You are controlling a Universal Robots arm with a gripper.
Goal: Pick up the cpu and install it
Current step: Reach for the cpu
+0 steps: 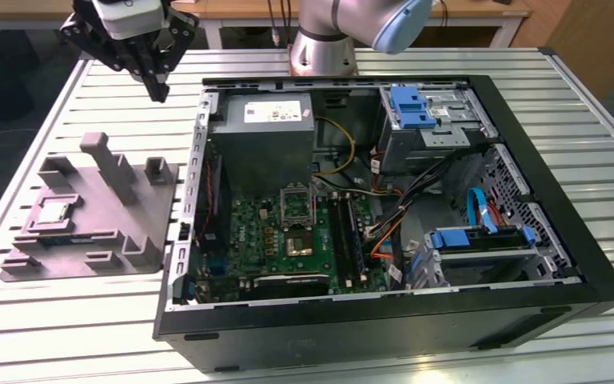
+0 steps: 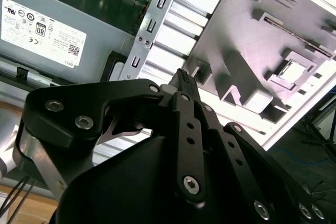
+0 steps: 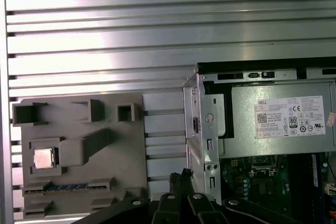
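The gripper (image 1: pixel 159 90), at the upper left of the exterior view, hangs high over the slatted table (image 1: pixel 61 336) with its fingers closed together and nothing between them. The cpu (image 1: pixel 51 213) lies flat in a recess of the grey tray (image 1: pixel 125 232), lower and further left in that frame, well apart from the fingertips; being square, it has no long axis. The first wrist view looks straight down on the cpu's (image 3: pixel 43 158) silvery top, while the exterior view adds the height gap and the motherboard (image 1: pixel 285 232) inside the open computer case (image 1: pixel 392 328).
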